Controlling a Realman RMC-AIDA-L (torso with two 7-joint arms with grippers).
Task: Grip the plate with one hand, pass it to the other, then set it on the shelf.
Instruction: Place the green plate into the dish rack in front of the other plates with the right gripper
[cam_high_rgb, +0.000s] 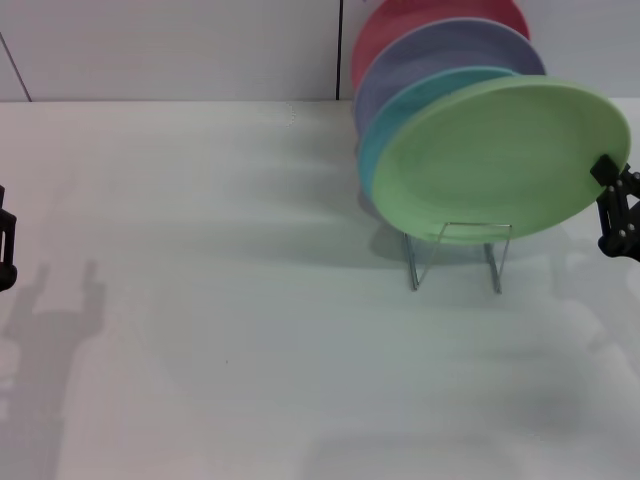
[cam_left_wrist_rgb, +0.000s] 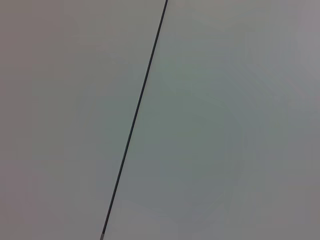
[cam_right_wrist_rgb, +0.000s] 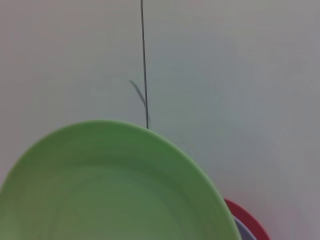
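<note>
- The green plate (cam_high_rgb: 500, 160) is tilted at the rack (cam_high_rgb: 458, 250), at the front of a row of 4 plates near the bench's far right corner.
- Its face is turned toward the near left of the bench (cam_high_rgb: 200, 300); its lower rim sits behind the rack's front wire loop.
- Behind it, each partly hidden by the one in front, come a turquoise plate (cam_high_rgb: 400, 110), a lavender plate (cam_high_rgb: 420, 60) and a red plate (cam_high_rgb: 400, 25).
- The rack's 2 front legs stand on the bench just under the green plate, with the plate's shadow beside them.
- The right gripper (cam_high_rgb: 615, 205) is at the right edge of the head view, touching or almost touching the green plate's right rim. Only a black part of it shows, and I cannot tell whether its jaws are clenched on the rim or released.
- In the right wrist view the green plate (cam_right_wrist_rgb: 115, 185) fills the lower part of the picture, seen close, with a sliver of the red plate (cam_right_wrist_rgb: 247, 217) and the lavender plate (cam_right_wrist_rgb: 242, 230) past its rim and a pale wall (cam_right_wrist_rgb: 225, 75) with a thin dark seam beyond.
- The left gripper (cam_high_rgb: 5, 240) is at the far left edge of the head view, well apart from the rack, and throws a shadow on the bench; its jaws are part open.
- The left wrist view shows only a pale surface crossed by a thin dark line (cam_left_wrist_rgb: 135, 120).
</note>
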